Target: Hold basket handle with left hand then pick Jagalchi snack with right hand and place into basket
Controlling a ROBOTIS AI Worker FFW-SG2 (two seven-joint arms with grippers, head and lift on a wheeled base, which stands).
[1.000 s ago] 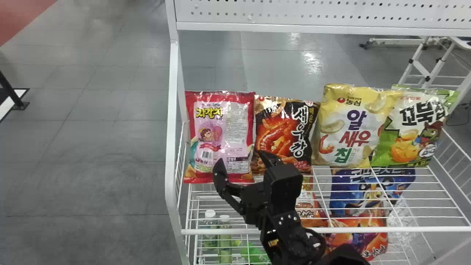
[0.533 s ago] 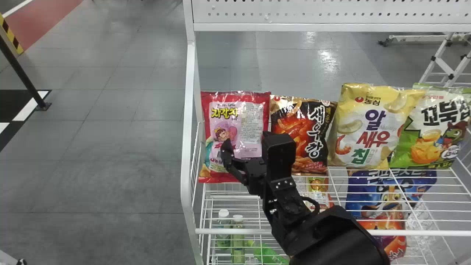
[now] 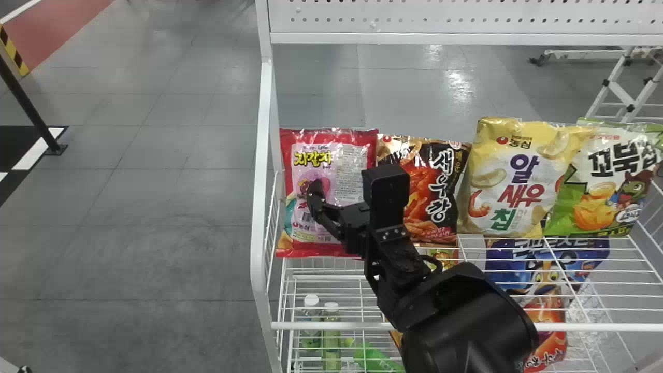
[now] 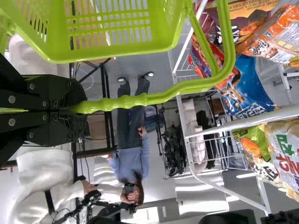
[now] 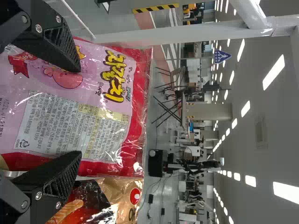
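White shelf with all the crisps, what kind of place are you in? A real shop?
Probably a pretend shop in a workshop or lab: the white rack holds snack bags and there's a green basket, but yellow-and-black floor striping suggests a work hall.

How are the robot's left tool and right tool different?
The left tool is shut on the green basket handle, but the right tool is open. The left tool grips something; the right tool waits empty in front of the red snack bag. Both are black.
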